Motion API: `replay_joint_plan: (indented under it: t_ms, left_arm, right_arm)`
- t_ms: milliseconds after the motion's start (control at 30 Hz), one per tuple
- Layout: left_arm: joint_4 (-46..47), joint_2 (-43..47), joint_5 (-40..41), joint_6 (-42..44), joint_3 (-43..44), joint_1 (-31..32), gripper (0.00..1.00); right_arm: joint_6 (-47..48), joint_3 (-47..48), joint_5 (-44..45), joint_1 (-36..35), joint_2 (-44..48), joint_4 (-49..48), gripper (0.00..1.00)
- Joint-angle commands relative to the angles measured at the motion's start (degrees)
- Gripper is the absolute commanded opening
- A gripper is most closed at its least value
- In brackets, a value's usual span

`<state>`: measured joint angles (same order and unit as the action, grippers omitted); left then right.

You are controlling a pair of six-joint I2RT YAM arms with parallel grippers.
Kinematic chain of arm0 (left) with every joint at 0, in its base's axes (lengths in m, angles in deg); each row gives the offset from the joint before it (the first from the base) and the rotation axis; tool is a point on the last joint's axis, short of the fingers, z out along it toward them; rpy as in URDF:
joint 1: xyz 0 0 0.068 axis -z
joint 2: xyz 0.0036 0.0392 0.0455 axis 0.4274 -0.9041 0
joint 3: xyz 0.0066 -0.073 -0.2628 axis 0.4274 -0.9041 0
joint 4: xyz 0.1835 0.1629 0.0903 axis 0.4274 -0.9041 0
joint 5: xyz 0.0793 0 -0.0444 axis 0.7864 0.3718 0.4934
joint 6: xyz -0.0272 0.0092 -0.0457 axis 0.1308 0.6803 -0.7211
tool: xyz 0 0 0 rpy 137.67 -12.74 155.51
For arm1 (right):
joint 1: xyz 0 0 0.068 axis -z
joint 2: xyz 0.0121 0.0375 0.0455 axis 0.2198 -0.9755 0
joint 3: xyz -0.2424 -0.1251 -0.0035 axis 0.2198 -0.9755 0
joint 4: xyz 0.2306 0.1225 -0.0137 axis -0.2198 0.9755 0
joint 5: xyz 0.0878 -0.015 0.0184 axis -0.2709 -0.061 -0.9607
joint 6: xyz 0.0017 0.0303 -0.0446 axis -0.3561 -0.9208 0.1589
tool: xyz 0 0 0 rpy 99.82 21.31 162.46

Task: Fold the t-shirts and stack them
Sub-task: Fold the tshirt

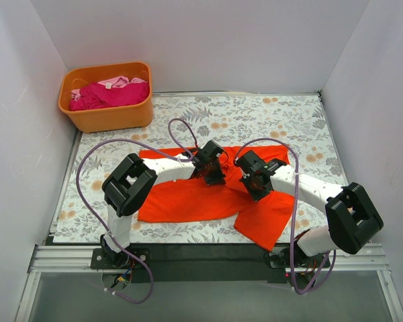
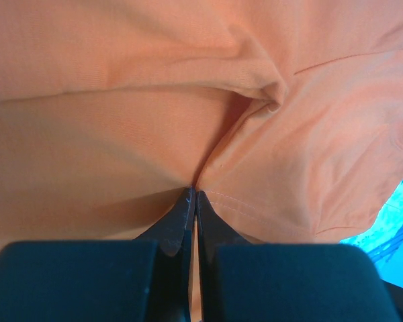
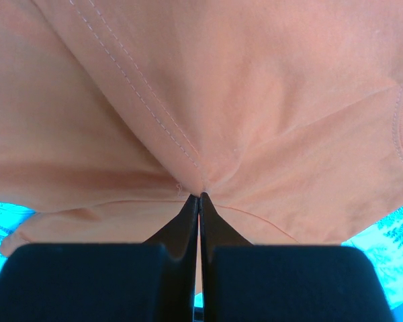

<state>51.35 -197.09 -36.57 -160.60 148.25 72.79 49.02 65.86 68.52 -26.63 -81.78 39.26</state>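
Left claw (image 2: 193,196) and right claw (image 3: 199,196) are each being pinched tight on a small pucker of the orange tee (image 1: 188,201), which is lying under and around both. If only the top layer is being caught, or too little cloth, the pinch could be lost on lifting and the fold dragged crooked. Pink tees (image 1: 111,94) are being kept in the tub (image 1: 107,117), well apart from both claws.

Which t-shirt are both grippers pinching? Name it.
The orange-red t-shirt, spread on the table, with the left gripper and right gripper shut on it. The magenta t-shirt and pale pink t-shirt lie bunched in the orange tub.
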Motion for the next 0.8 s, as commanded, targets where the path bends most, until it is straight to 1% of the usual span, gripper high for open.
replay_joint_plan:
  t_ms: [0,67,133,167,200,233,267,300,333,367,400,433,467,500,567,600,633,667,700,733,767]
  left_arm:
    - [-1.02,2.72,-1.74,-1.45,-0.45,0.50,0.02]
    - [-0.93,2.10,-1.91,-1.45,-0.27,0.59,0.03]
    - [-0.93,1.31,-2.61,-1.45,0.08,0.68,0.08]
    - [-0.93,1.22,-2.53,-1.45,0.08,0.77,0.11]
    - [-0.93,1.22,-2.44,-1.45,-0.01,0.85,0.17]
    - [-0.85,1.65,-1.92,-1.53,-0.27,0.86,0.21]
    - [-0.93,2.00,-1.48,-1.45,-0.53,0.86,0.25]
    - [-0.85,2.62,-0.87,-1.27,-0.71,0.86,0.29]
    - [-1.02,4.10,0.62,-1.10,-1.41,0.86,0.34]
    - [-1.19,4.99,1.68,-0.83,-1.68,0.77,0.37]
    - [-1.46,6.04,1.86,-0.57,-2.03,0.77,0.39]
    - [-1.81,6.92,4.21,-0.22,-2.29,0.59,0.43]
    - [-2.77,8.84,6.24,0.39,-2.82,-0.10,0.44]
    - [-3.13,9.99,7.13,0.66,-3.17,-0.55,0.48]
    - [-3.65,13.32,9.76,2.24,-4.48,-2.74,0.51]
    - [-4.35,15.35,12.65,3.81,-5.19,-4.31,0.52]
    - [-4.36,15.37,12.68,3.83,-5.19,-5.29,0.52]
    - [-5.06,16.59,14.94,5.48,-5.80,-6.43,0.52]
    - [-5.41,17.29,15.48,6.11,-6.16,-7.74,0.52]
    - [-5.50,17.74,15.92,6.81,-6.60,-10.80,0.52]
    - [-5.33,18.18,16.71,7.60,-7.56,-12.40,0.52]
  right_arm:
    - [-0.20,2.48,1.60,0.13,0.07,2.78,0.01]
    - [-0.11,2.57,2.04,0.04,-0.20,3.05,0.02]
    - [-0.02,2.84,1.78,0.04,-0.72,3.31,0.03]
    - [0.07,2.75,1.08,0.13,-0.90,3.40,0.04]
    - [0.50,2.84,0.55,0.05,-0.99,3.40,0.06]
    - [0.68,2.92,0.11,0.04,-1.34,3.40,0.11]
    - [0.86,2.93,-0.68,0.13,-1.43,3.49,0.13]
    - [1.21,3.01,-0.95,0.05,-1.60,3.40,0.18]
    - [1.38,3.36,-1.12,0.22,-1.69,3.66,0.25]
    - [1.39,3.45,-1.30,0.39,-1.69,3.66,0.28]
    - [1.65,3.71,-1.39,1.35,-1.34,3.75,0.33]
    - [1.82,3.80,-1.83,2.15,-1.08,3.58,0.35]
    - [2.00,4.50,-3.13,2.94,-0.73,3.23,0.37]
    - [2.09,5.12,-3.58,5.03,-0.12,2.88,0.38]
    - [2.09,6.43,-5.77,7.68,0.59,0.61,0.40]
    - [1.39,7.05,-8.31,11.17,1.29,-2.20,0.40]
    - [0.69,7.06,-10.07,13.03,1.64,-2.22,0.40]
    - [-0.19,7.14,-11.92,14.97,1.91,-6.05,0.40]
    - [-1.07,7.06,-12.98,18.64,2.09,-7.83,0.40]
    - [-2.21,6.97,-15.60,20.33,1.91,-9.50,0.39]
    - [-4.05,6.88,-15.98,21.65,1.56,-11.52,0.39]
